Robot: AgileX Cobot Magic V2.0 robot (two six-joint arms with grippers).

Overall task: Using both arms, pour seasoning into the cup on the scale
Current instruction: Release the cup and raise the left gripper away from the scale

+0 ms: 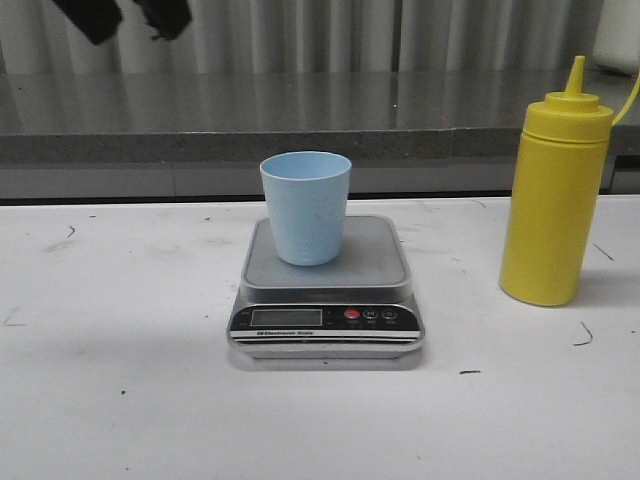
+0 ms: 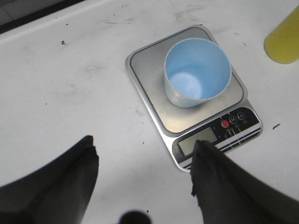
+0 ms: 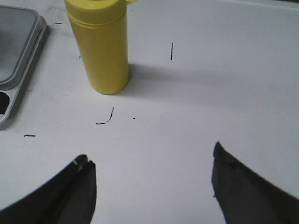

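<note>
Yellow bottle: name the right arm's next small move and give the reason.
Probably advance the open right gripper toward the seasoning bottle and close on it. The bottle stands upright and untouched on the table beside the scale, while the cup already sits on it, empty.

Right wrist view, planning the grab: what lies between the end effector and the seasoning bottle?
Only bare white table with a few dark marks, seen in the right wrist view. The right end effector is open, and nothing stands between it and the seasoning bottle.

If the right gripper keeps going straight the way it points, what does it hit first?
Probably bare table. The right gripper is open, and the bottle stands off to one side of its line; depth is unclear.
</note>
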